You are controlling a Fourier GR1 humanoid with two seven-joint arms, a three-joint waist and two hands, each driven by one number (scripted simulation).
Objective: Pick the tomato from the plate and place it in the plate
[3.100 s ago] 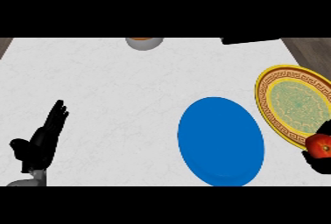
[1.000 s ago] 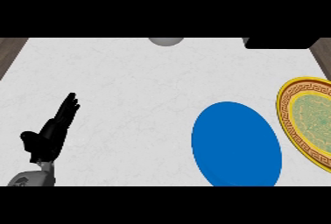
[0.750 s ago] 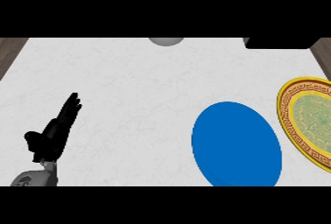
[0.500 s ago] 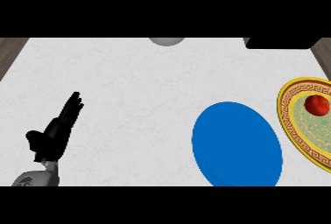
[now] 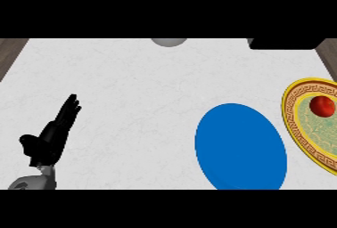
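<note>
Looking down from the head view, the white counter [image 5: 145, 89] fills most of the field, with brown flooring visible at its far left and right corners. The left hand [image 5: 51, 138] shows at the lower left, above its grey wrist; the fingers are straight and together, pointing up and slightly right, thumb out to the left, and nothing is held in it. It sits well apart from both plates. The right hand does not show in this view. The tomato [image 5: 322, 106] lies on the gold plate [image 5: 294, 129] at the right edge, resting in the upper part of that plate's pale green centre, inside the ornate yellow rim. The gold plate is cut off by the right edge of the view. The blue plate [image 5: 241, 147] lies just left of the gold plate, lower on the counter; their rims look very close, and whether they touch cannot be told. The blue plate carries nothing. At the far edge of the counter a grey round object [image 5: 169, 42] is partly visible at top centre, and a black block [image 5: 284, 43] sits at top right; both are too cropped to identify further.
</note>
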